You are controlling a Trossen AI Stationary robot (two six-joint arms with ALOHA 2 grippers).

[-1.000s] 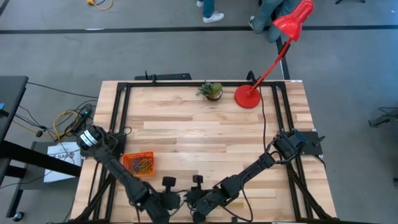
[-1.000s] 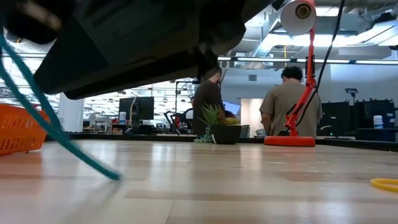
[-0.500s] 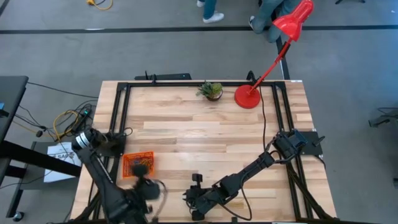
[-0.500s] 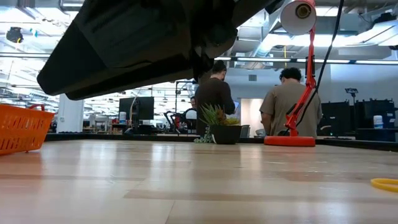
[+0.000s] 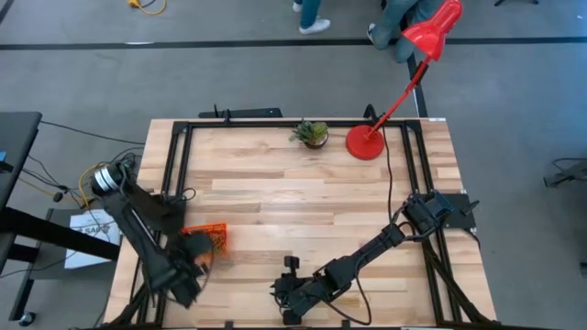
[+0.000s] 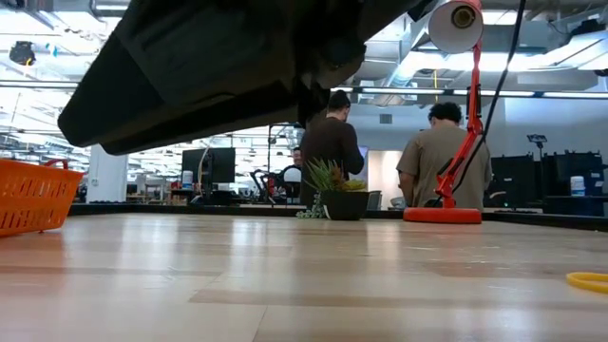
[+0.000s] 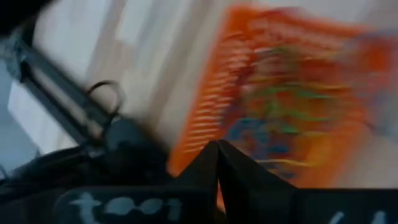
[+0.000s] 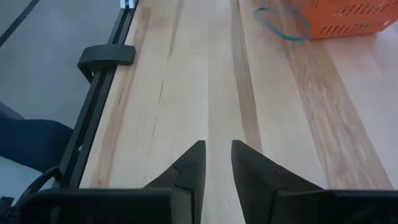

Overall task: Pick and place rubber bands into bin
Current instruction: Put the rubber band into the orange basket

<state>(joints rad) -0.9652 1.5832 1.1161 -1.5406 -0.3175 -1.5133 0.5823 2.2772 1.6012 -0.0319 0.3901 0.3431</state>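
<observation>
Left tool (image 5: 188,275) now beside bin (image 5: 213,230), moved from tabletop front edge; fingers together, holding a band. Bands (image 7: 292,118) piled in bin; teal band (image 8: 283,23) hangs from left tool. Right tool (image 5: 289,298) slightly apart, empty, waiting at front edge.

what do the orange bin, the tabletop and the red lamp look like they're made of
Bin: likely moulded plastic, bright orange, walls cut with rows of slots.
Tabletop: wood, pale planks with visible grain and seams, a smooth, faintly reflective finish in the low view.
Lamp: glossy red, a round base and thin stem; could be painted metal or plastic, the look leaves it open.
</observation>
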